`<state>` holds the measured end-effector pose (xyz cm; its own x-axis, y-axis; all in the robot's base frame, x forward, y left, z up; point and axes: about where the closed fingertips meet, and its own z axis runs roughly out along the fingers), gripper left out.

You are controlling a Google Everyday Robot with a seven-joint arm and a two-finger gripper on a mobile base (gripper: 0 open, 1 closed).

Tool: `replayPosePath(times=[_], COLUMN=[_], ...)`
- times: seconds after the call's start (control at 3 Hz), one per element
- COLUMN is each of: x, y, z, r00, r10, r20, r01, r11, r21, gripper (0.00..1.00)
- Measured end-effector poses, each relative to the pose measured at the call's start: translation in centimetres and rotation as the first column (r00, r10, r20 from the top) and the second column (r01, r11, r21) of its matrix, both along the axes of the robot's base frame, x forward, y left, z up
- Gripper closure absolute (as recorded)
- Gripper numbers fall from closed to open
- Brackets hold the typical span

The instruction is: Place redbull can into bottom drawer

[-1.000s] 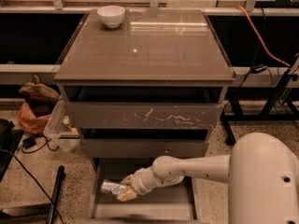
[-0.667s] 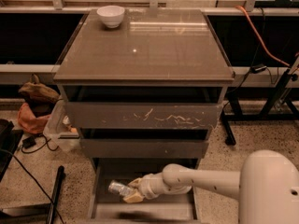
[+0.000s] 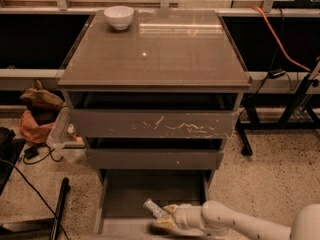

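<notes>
Speckled terrazzo floor (image 3: 270, 174) all around, with a dark shelf wall running behind everything. Biggest thing in view is the grey-brown cabinet (image 3: 155, 84), dead center, with a glossy tabletop (image 3: 165, 49) that catches the ceiling light.

It has three drawers. The top drawer (image 3: 150, 126) has white scratches all over its front and sits slightly out. The middle drawer (image 3: 155, 159) is plain-fronted and also out a bit. The bottom drawer (image 3: 130, 194) is pulled way out toward the camera, so you look straight down at its flat grey floor and thin side walls.

The robot's white arm (image 3: 240, 226) comes in from the lower right corner and reaches left across the front part of that open drawer.

Off to the left on the floor is a brown bag (image 3: 40, 101) sitting over something orange (image 3: 32, 129), and a clear plastic bin (image 3: 62, 136) right against the cabinet's side. On the right, an orange cable (image 3: 280, 41) trails down past a black stand (image 3: 295, 104).

A white bowl (image 3: 119, 16) sits at the back left corner of the tabletop.

The pincer (image 3: 167, 225) is low over the bottom drawer, near its front edge, and as far as I can make out it's clamped on the redbull can (image 3: 153, 209). The can is tilted, its free end poking up and to the left out of the grip, above the drawer floor. I can't tell if it touches the floor.
</notes>
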<state>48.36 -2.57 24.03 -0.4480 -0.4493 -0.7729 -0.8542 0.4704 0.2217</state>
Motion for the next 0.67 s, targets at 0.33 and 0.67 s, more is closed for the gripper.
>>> replayPosePath(times=[0.33,0.67], x=[-0.1,1.2], y=[-2.7,-3.6], z=[-1.4,-1.7], r00=[0.9974,0.9949], r10=[-0.068,-0.097], r20=[-0.025,-0.028], r01=[0.066,0.091], r11=[0.995,0.981], r21=[-0.08,-0.174], gripper=[1.0,1.0])
